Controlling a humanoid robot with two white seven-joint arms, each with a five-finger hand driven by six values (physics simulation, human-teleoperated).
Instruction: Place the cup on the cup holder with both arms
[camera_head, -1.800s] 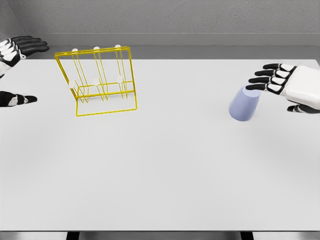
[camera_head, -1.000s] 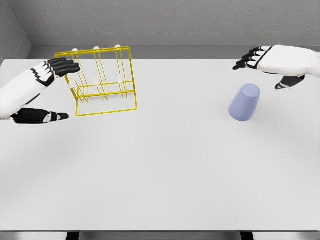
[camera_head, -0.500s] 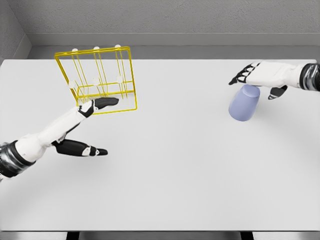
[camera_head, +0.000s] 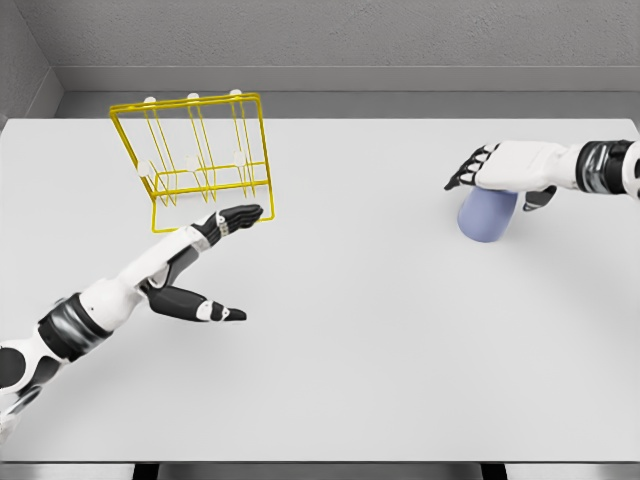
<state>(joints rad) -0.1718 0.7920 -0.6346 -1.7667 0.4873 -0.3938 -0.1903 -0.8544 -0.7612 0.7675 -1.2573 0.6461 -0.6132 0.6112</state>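
Now right hand (camera_head: 500, 168) over cup (camera_head: 487, 217); left hand (camera_head: 205, 255) open beside holder (camera_head: 195, 160).

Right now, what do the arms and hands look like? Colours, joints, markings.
Both arms have smooth white shells with dark grey and black ribbed bands at the joints. The left robot hand has a white back, with black fingers and thumb carrying pale patches at the knuckles. The right robot hand has a white back and black fingers. No cables or lettering show.
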